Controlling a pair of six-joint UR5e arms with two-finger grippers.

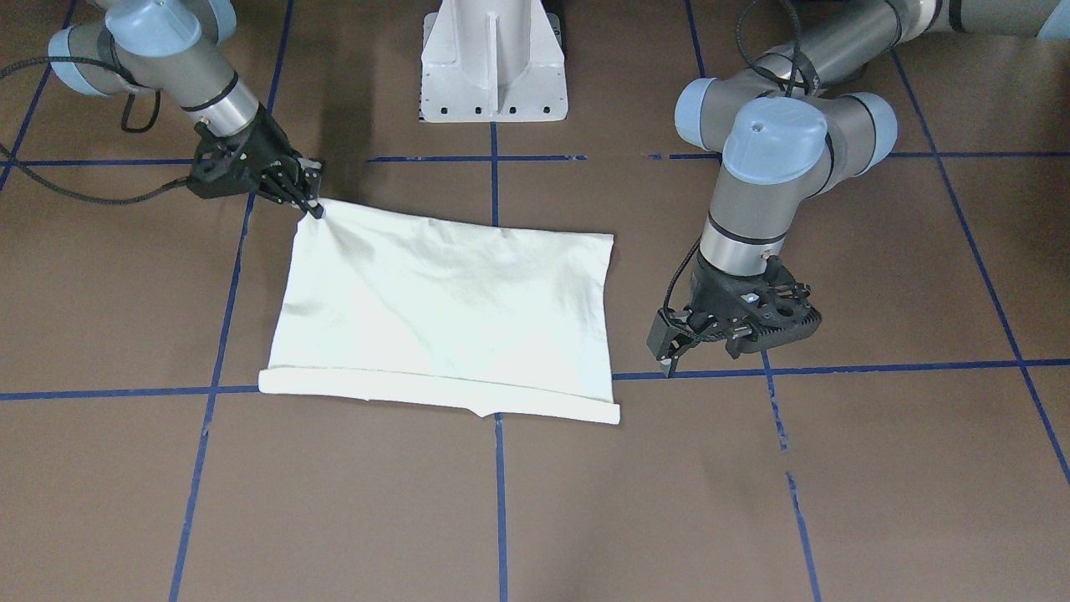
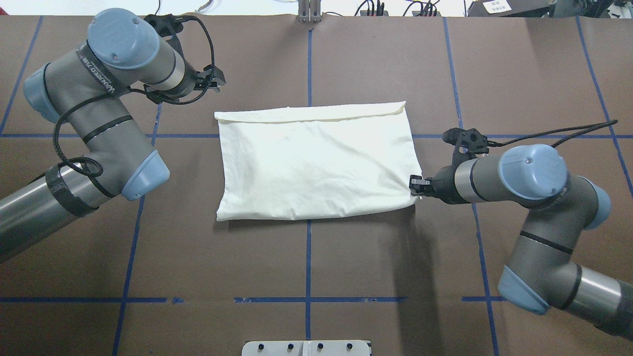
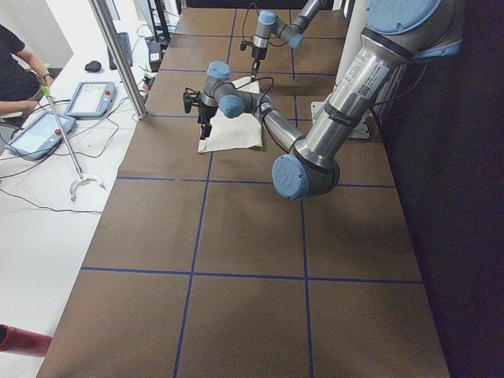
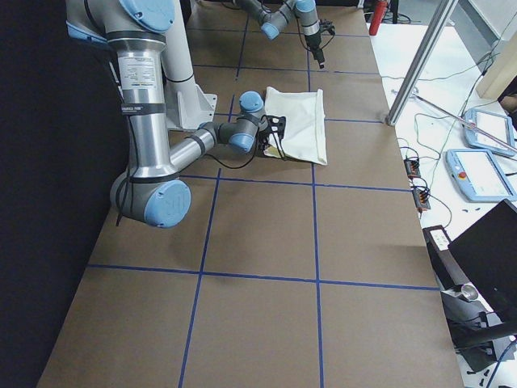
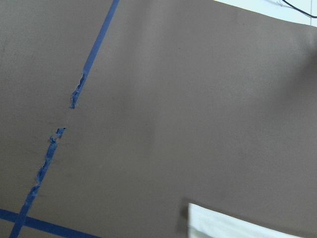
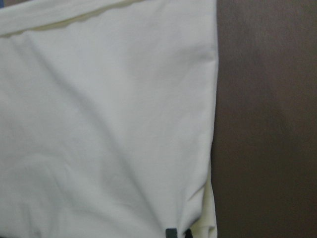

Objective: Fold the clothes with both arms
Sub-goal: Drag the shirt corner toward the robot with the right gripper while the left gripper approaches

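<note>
The right gripper (image 1: 316, 209) is pinching the cream-white folded cloth shirt (image 1: 443, 309) at its upper-left corner; the left gripper (image 1: 700, 347), wide open, is probably needing its own corner next.

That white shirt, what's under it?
Brown table with blue tape lines running beneath the shirt. The cloth covers anything else there; its inner folded layers are hidden.

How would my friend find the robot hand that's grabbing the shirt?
On the brown table with blue tape lines lies a folded cream-white shirt. The right gripper pinches one corner of it, on the robot's side. The left gripper hangs over bare table, holding nothing.
</note>
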